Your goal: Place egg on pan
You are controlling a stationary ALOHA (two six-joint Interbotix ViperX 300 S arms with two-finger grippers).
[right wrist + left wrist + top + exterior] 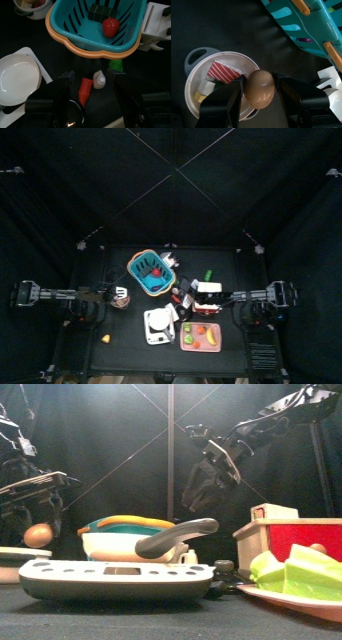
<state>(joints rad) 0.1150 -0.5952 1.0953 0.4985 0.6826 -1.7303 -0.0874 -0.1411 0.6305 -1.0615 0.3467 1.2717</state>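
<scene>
My left gripper (258,92) is shut on a brown egg (258,87). It holds the egg above the rim of a small white pot (234,57) with a grey handle and a red cupcake inside. In the front view the egg (39,535) hangs at the left. A shallow white pan (19,77) lies in front of the teal basket (93,30), also visible in the top view (160,318). Its grey handle (181,534) shows in the front view. My right gripper (95,95) is open and empty, hanging over small red and white items.
The teal basket (150,268) holds a red fruit (111,27) and a dark piece. A white toy stove stands at the front. A pink plate (201,336) with green food and a red box (301,539) are at the right.
</scene>
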